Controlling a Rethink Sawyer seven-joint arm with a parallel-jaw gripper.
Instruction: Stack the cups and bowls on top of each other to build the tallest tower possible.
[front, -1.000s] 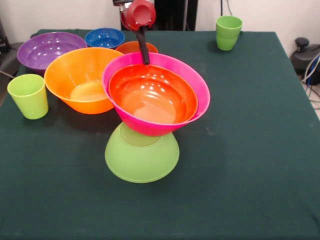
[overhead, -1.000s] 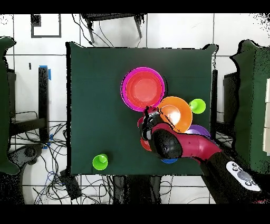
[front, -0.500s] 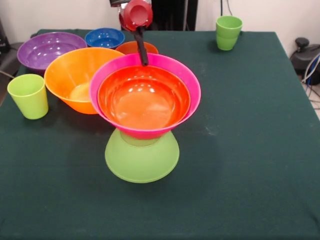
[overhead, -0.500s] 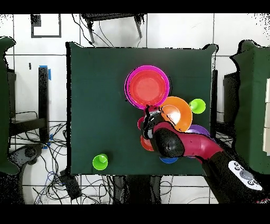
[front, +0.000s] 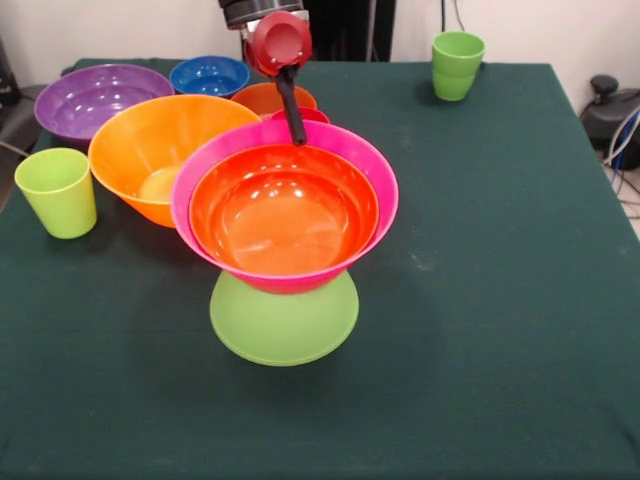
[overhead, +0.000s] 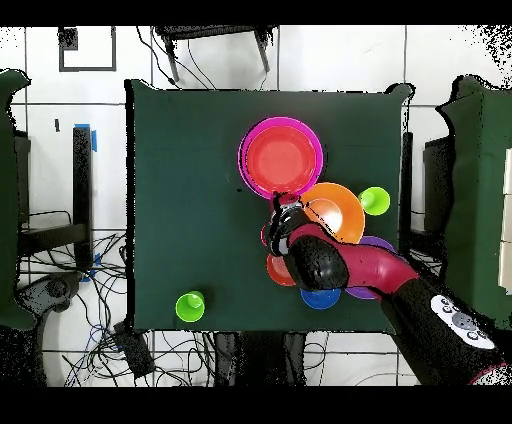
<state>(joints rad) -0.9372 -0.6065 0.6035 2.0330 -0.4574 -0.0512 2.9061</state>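
1. Tower (front: 284, 250) stands near the middle of the desk (front: 500, 300): a lime bowl (front: 283, 325) rim-down, a pink bowl (front: 375, 175) above it, and an orange bowl (front: 285, 215) nested in the pink.
2. The step in hand looks like settling the pink bowl on the lime base. The contact between them is hidden under the pink bowl, so I cannot tell whether it rests there fully.
3. Left of the tower are a green cup (front: 57, 192) and a yellow-orange bowl (front: 150, 150), which sits just beside the pink rim.
4. The pincer (front: 298, 135) comes down to the pink bowl's far rim. I cannot tell whether it is clamped there or free.
5. Just behind that rim a red cup (front: 305, 114) peeks out, mostly hidden. Beyond it is a small orange bowl (front: 265, 96).
6. Farther off are a purple bowl (front: 95, 98), a blue bowl (front: 208, 73) and, far right, another green cup (front: 457, 63).
7. The next move likely calls for a gentle withdrawal without tipping the bowls, then fetching a smaller piece.
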